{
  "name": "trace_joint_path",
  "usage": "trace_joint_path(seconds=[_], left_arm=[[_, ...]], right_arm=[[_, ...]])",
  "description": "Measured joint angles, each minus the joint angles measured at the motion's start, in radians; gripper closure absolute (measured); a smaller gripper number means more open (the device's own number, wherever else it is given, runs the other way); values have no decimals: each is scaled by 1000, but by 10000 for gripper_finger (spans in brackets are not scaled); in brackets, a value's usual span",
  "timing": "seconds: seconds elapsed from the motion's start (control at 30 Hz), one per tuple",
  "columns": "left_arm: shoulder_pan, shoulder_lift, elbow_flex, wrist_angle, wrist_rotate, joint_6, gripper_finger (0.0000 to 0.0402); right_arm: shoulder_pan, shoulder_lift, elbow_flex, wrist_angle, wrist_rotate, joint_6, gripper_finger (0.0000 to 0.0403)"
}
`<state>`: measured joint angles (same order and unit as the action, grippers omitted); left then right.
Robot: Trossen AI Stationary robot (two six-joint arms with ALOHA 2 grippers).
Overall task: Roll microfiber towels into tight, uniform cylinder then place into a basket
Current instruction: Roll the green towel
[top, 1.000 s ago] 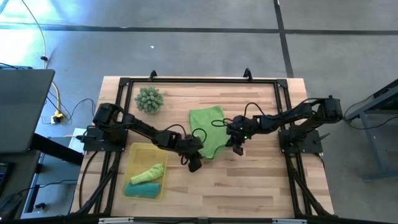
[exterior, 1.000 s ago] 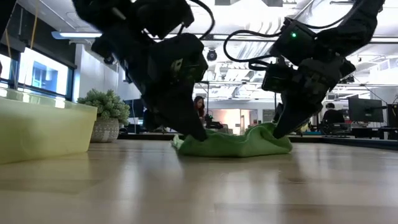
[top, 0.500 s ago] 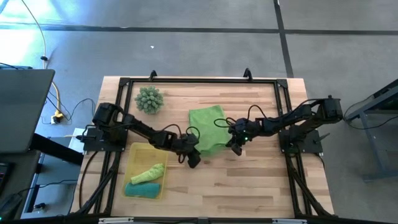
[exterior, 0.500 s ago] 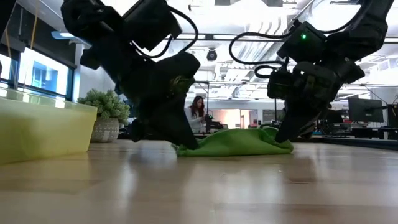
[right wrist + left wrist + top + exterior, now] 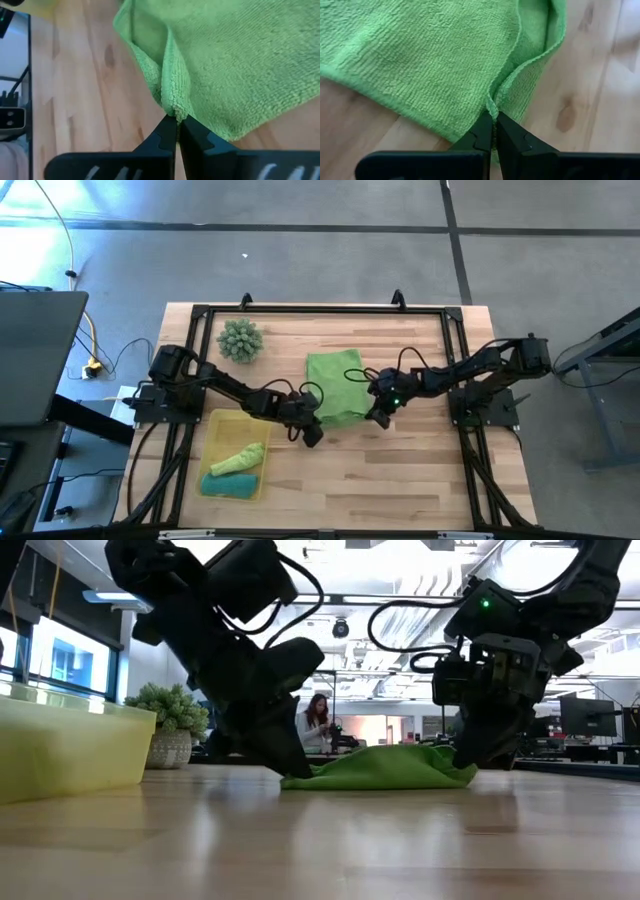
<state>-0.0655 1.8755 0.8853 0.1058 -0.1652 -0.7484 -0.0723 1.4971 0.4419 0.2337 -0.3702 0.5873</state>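
Observation:
A lime green towel lies spread on the middle of the table, and it also shows in the low view. My left gripper is shut on its near left corner. My right gripper is shut on its near right corner. The yellow basket stands at the near left. In it lie a rolled lime green towel and a rolled teal towel. My left gripper pinches the towel's hemmed edge at its near left corner between its two fingers. The fingers slant down from the near left. The corner is raised a little and the rest of the towel lies on the table. My right gripper pinches a bunched fold of the towel's edge at its near right corner between its two fingers. The fingers slant down from the near right. The fold stands up at the fingertips and the rest of the towel lies on the table.
A spiky pale-green ball plant stands at the far left of the table. A black frame runs around the table's edges. Bare wood lies near of the towel. A person sits in the room behind.
My left gripper, still shut on the towel's near left corner, has gone a little toward the table's far edge. The towel's near part has drawn in toward its far part, while the far part stays where it was.

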Motion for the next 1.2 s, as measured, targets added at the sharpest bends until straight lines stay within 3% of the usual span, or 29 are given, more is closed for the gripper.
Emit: trace_joint_path(seconds=[0.7,0.9,1.07,1.2], left_arm=[[-3,-42,4,-75,-92,79,397],[-3,-19,5,-107,-93,55,397],[-7,-19,5,-111,-113,63,397],[-7,-19,4,-113,-111,71,397]], right_arm=[[-2,0,2,-8,-81,94,402],[-2,-1,3,-11,-40,78,401],[-3,-1,3,-3,-33,42,361],[-32,-26,3,-36,-176,41,315]])
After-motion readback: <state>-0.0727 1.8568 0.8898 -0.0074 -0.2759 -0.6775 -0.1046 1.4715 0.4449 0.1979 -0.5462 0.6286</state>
